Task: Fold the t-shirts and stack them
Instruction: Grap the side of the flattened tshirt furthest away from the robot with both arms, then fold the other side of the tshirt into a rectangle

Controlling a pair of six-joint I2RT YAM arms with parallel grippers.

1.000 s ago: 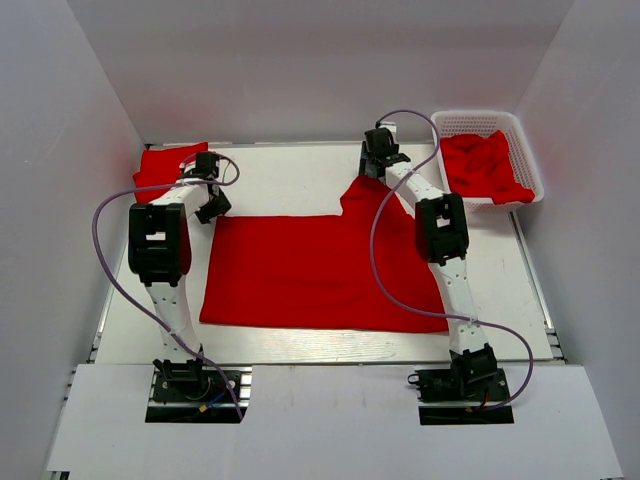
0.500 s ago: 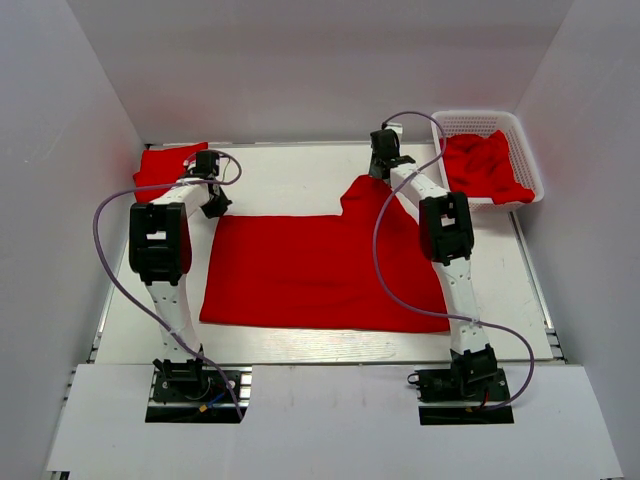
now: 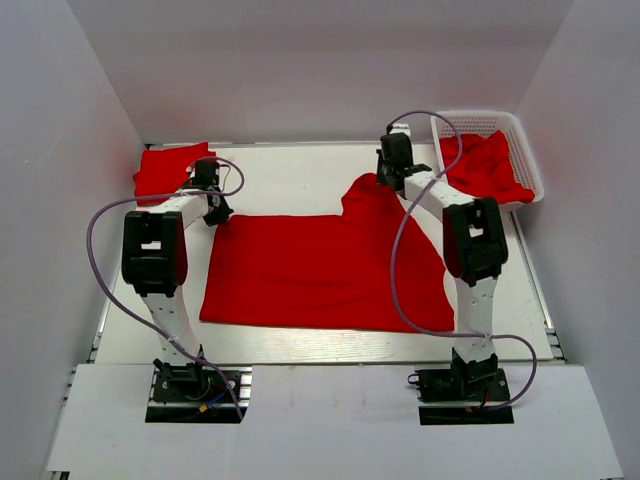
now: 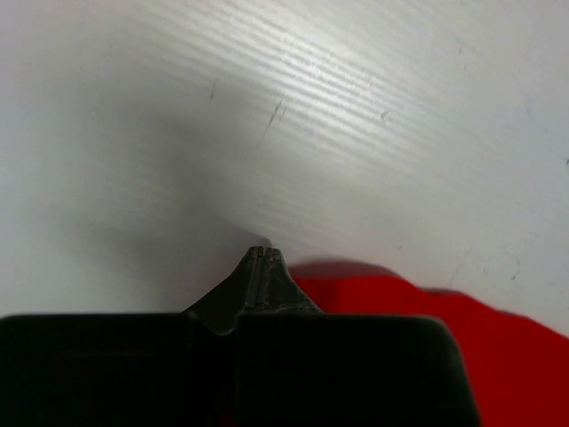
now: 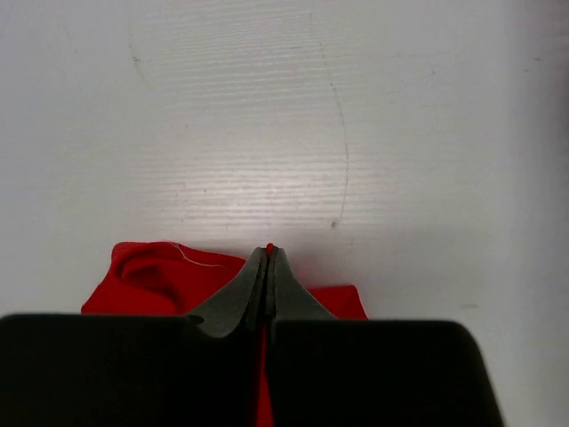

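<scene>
Work on the t-shirts was only partly done. One folded shirt (image 3: 165, 165) lay at ten o'clock on the table (image 3: 290, 175), so a pile was begun. One spread shirt (image 3: 310, 275) lay flat in the middle, not folded yet. More crumpled shirts (image 3: 488, 165) sat in the basket (image 3: 480, 122) at two o'clock. I would say most of the job was left: fold this one, stack it, then do the ones in the basket.

The left gripper (image 3: 211, 200) was at the shirt's eleven o'clock corner. The right gripper (image 3: 393, 172) was at its one o'clock corner, where the cloth bunched up into a little hill.

The top camera showed all three places at once, but the fingers were too small to read there. The wrist cameras showed them close. On the right wrist the fingers were squeezed together with a thin bit of red poking out between the tips, so they pinched the spread shirt. On the left wrist the fingers were also pressed together. Red cloth lay just beside them at four o'clock, but I could not tell if any was caught.
</scene>
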